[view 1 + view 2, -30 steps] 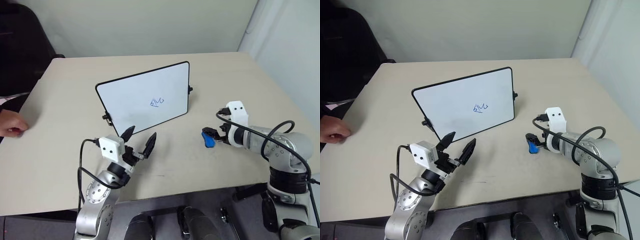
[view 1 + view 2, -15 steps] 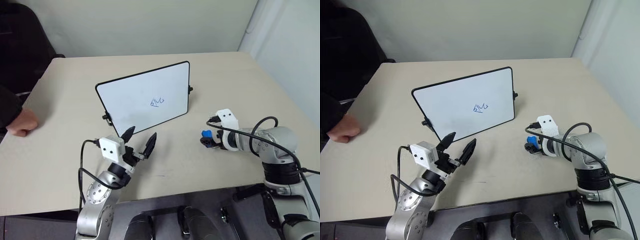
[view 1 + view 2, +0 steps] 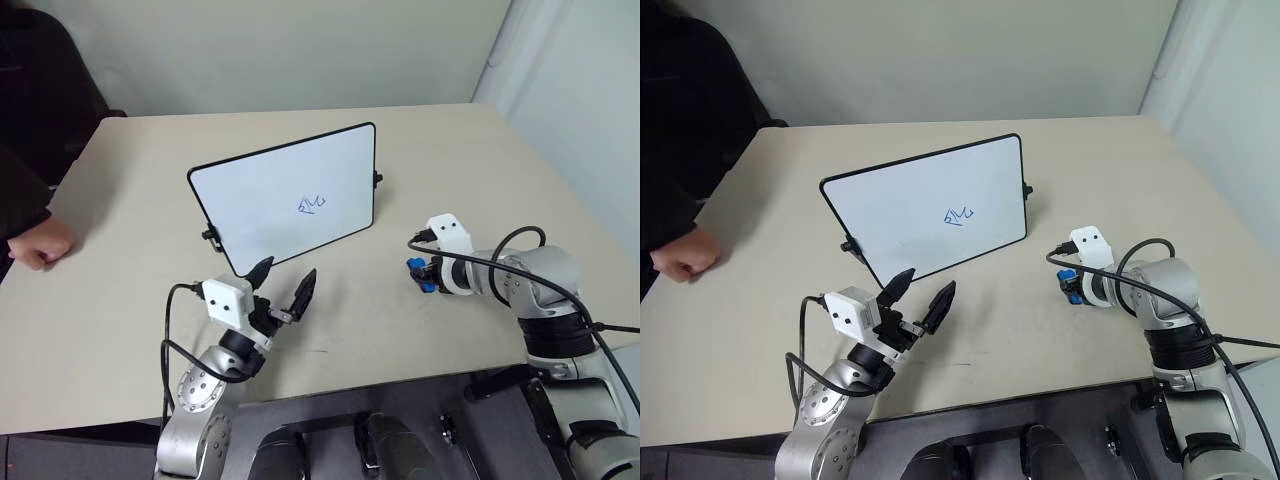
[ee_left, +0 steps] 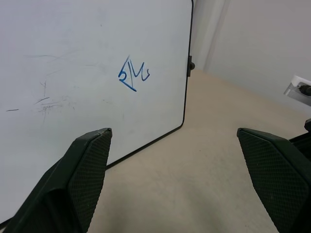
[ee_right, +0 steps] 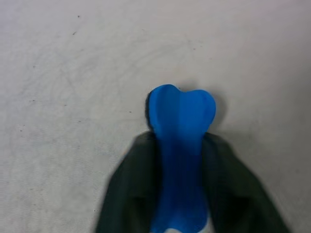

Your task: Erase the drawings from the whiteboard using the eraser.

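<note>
The eraser [image 5: 181, 145], a small bright blue block, is sitting low over the beige surface [image 3: 120, 330], to the right of the whiteboard [image 3: 285, 195] and well apart from it. I am running the rig remotely, and my right pincer [image 3: 421, 277] is clamping on the block, its two black fingers [image 5: 129, 194] pressing either flank while the rounded blue end pokes out ahead of them. I cannot tell whether that end is touching the surface or hanging just above it.

The block is looking light and somewhat soft to me, since its sides are pinching in where the fingers are squeezing. I am judging that a hold across the narrow middle suits it, leaving the free end to do the wiping, and that a light press should do because the board is standing tilted and may shift.

The drawings [image 3: 313, 204], a few blue loops, are sitting near the middle of the board, untouched. My left pincer [image 3: 282, 290] is hovering in front of the board's lower edge with its fingers spread apart, holding nothing.

A person's hand [image 3: 38, 243] is resting at the far left edge.
</note>
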{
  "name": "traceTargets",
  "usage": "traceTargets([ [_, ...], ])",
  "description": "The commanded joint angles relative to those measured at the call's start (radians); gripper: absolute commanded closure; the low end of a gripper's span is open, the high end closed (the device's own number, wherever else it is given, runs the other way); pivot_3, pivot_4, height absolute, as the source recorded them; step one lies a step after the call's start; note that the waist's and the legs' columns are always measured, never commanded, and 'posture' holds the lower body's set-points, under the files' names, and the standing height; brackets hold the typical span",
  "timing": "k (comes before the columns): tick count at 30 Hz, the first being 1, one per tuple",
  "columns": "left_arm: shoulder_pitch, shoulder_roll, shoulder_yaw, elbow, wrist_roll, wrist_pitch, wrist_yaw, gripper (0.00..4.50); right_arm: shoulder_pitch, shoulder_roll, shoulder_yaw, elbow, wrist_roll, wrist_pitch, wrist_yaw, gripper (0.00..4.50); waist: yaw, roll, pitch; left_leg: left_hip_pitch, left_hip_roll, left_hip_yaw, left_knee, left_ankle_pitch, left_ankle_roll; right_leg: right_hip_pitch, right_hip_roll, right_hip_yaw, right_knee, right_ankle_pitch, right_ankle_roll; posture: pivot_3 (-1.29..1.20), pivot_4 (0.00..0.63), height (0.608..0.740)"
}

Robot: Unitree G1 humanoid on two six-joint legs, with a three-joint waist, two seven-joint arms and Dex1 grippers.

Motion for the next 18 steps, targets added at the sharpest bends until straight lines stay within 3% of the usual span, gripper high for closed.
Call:
traceTargets([
  [1, -0.001, -0.005, -0.004, -0.039, 0.005, -0.024, 0.002, 0.0, -0.004, -0.004, 0.02, 0.001, -0.008, -0.002, 0.027, 3.33, 0.0, 0.0, 0.0, 0.0, 0.0, 0.0, 0.0, 0.0, 0.0, 0.0, 0.0, 0.0, 0.0, 0.0, 0.0, 0.0, 0.15, 0.735],
  [10, -0.009, -0.009, -0.004, -0.029, 0.008, -0.024, -0.001, 0.0, 0.002, -0.004, 0.025, -0.013, -0.01, 0.004, 0.064, 3.33, 0.0, 0.0, 0.0, 0.0, 0.0, 0.0, 0.0, 0.0, 0.0, 0.0, 0.0, 0.0, 0.0, 0.0, 0.0, 0.0, 0.15, 0.735],
  [14, -0.013, -0.009, -0.002, -0.024, 0.007, -0.024, -0.001, 0.0, 0.009, 0.008, -0.015, -0.031, -0.003, -0.005, 0.071, 4.06, -0.001, 0.0, 0.0, 0.0, 0.0, 0.0, 0.0, 0.0, 0.0, 0.0, 0.0, 0.0, 0.0, 0.0, 0.0, 0.0, 0.15, 0.735],
  [18, -0.016, -0.008, -0.001, -0.023, 0.006, -0.023, -0.002, 0.0, 0.006, 0.047, -0.103, -0.104, 0.039, -0.051, 0.097, 4.13, -0.001, 0.0, 0.0, 0.0, 0.0, 0.0, 0.0, 0.0, 0.0, 0.0, 0.0, 0.0, 0.0, 0.0, -0.001, 0.0, 0.15, 0.735],
])
